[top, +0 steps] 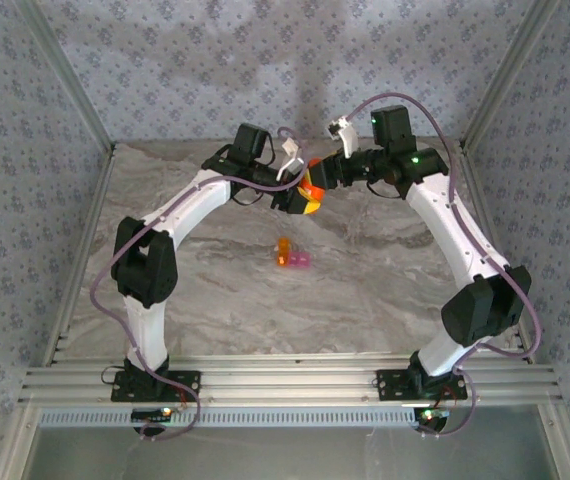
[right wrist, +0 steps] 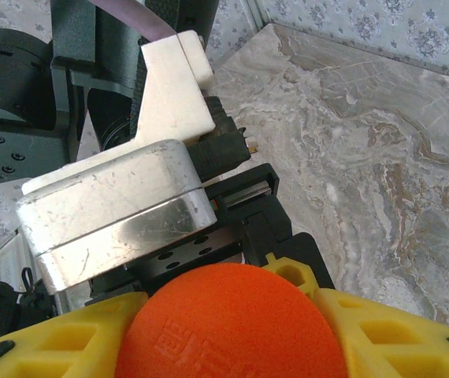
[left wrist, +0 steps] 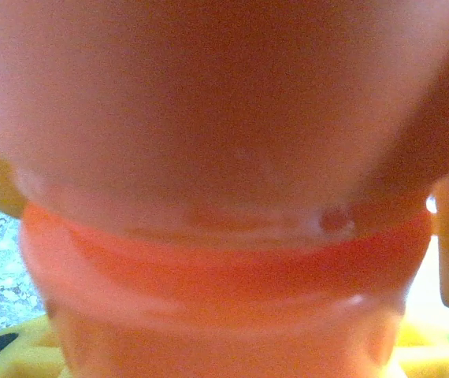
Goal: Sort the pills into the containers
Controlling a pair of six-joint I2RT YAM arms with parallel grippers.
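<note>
The containers (top: pixel 292 256), a tiny joined orange and pink pair, lie on the marble table (top: pixel 385 270) near its middle. Above the far centre of the table, both grippers meet on an orange-red bottle (top: pixel 312 184). My left gripper (top: pixel 305 203) is shut on the bottle's body (left wrist: pixel 224 276), with yellow fingers (left wrist: pixel 20 350) at the sides. My right gripper (top: pixel 325 176) is shut round the bottle's round orange cap (right wrist: pixel 232 323), a yellow finger (right wrist: pixel 398 335) on each side of it. The pills are hidden.
The left arm's metal wrist block (right wrist: pixel 114 213) sits right behind the cap. Patterned walls (top: pixel 45 150) close in the table at the left, back and right. An aluminium rail (top: pixel 285 385) runs along the near edge.
</note>
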